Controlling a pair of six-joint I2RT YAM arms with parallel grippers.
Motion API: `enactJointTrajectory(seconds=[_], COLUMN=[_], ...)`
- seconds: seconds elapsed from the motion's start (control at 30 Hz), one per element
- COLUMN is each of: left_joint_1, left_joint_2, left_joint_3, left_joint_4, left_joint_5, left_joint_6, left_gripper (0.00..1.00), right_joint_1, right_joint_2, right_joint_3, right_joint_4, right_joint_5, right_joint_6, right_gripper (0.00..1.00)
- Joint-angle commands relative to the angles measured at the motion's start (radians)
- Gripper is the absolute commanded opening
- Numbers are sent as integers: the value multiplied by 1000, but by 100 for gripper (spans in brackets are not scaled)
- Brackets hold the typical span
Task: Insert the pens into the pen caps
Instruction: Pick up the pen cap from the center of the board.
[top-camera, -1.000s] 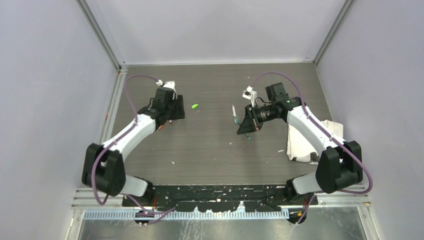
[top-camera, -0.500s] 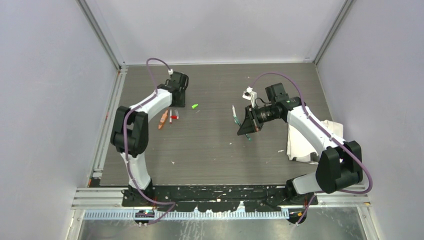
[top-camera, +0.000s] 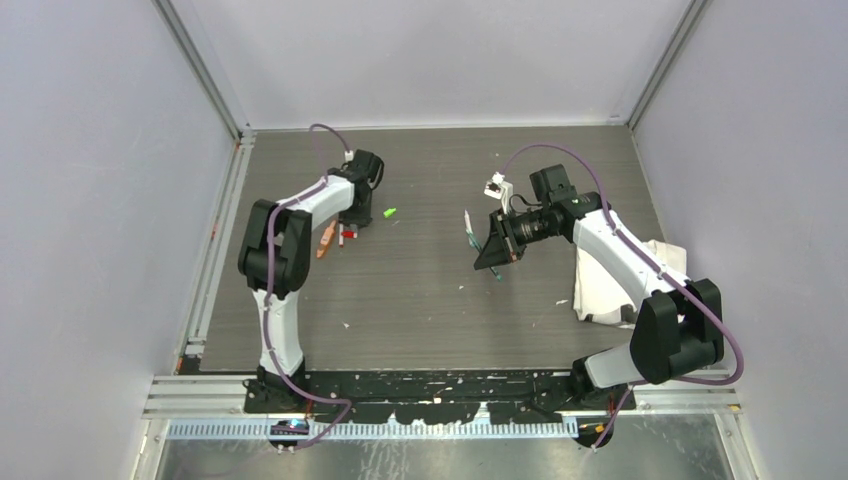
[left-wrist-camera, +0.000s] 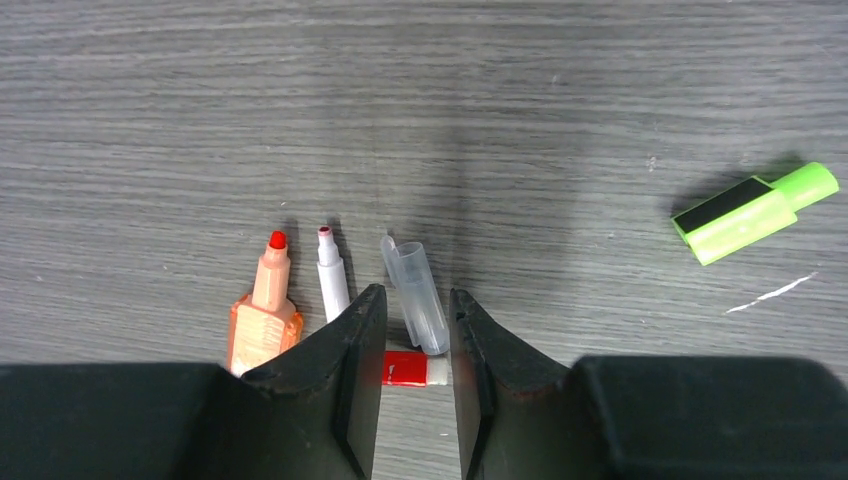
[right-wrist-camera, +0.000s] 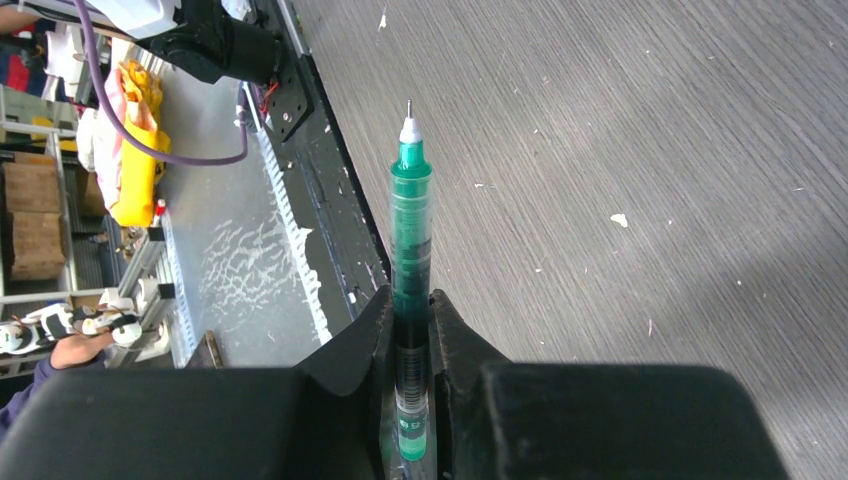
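Grey wood-grain tabletop (top-camera: 430, 300) separates the 2 arms widely. The left gripper (left-wrist-camera: 415, 300), stretched toward the far edge, holds its jaws slightly apart astride a clear plastic cap (left-wrist-camera: 408, 272); a bright green pen cap (left-wrist-camera: 757, 212) lies well right. The right gripper (right-wrist-camera: 408, 298), turned sideways, clamps a dark green see-through pen (right-wrist-camera: 410, 220).

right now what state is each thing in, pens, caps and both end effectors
left end effector: partly open, straddling the clear cap's near end
right end effector: shut on the green pen
green pen: uncapped, held, tip pointing out
orange pen: uncapped, lying flat
white pen: uncapped, lying flat
clear cap: off, lying flat
green cap: off, lying flat, apart
red piece: flat, partly hidden
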Motion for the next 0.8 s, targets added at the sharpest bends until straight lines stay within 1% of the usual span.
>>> enactJointTrajectory(seconds=[0.0, 0.3, 0.33, 0.4, 0.47, 0.5, 0.63, 0.77], left_joint_1=[6, 15, 18, 27, 37, 41, 42, 43], left_joint_2=[19, 71, 74, 72, 63, 56, 23, 12], left_joint_3=[42, 57, 54, 42, 25, 17, -6, -7], left_joint_4=[-27, -69, -71, -69, -59, -48, -27, -22], left_joint_5=[10, 75, 92, 131, 163, 178, 210, 264], left_joint_6=[10, -4, -7, -20, -35, -38, -29, -1], left_gripper=[30, 29, 26, 17, 11, 9, 10, 17], right_joint_1=[0, 0, 0, 1, 0, 1, 1, 1], right_joint_2=[4, 1, 1, 1, 0, 0, -1, -2], right_joint_3=[39, 40, 40, 42, 42, 42, 42, 44], right_joint_4=[-4, -7, -7, -8, -8, -9, -10, -10], right_joint_5=[-18, -21, -22, -23, -24, -25, -26, -28], right_joint_6=[-18, -21, -21, -21, -21, -22, -22, -22], right_gripper=[1, 1, 1, 1, 1, 1, 1, 1])
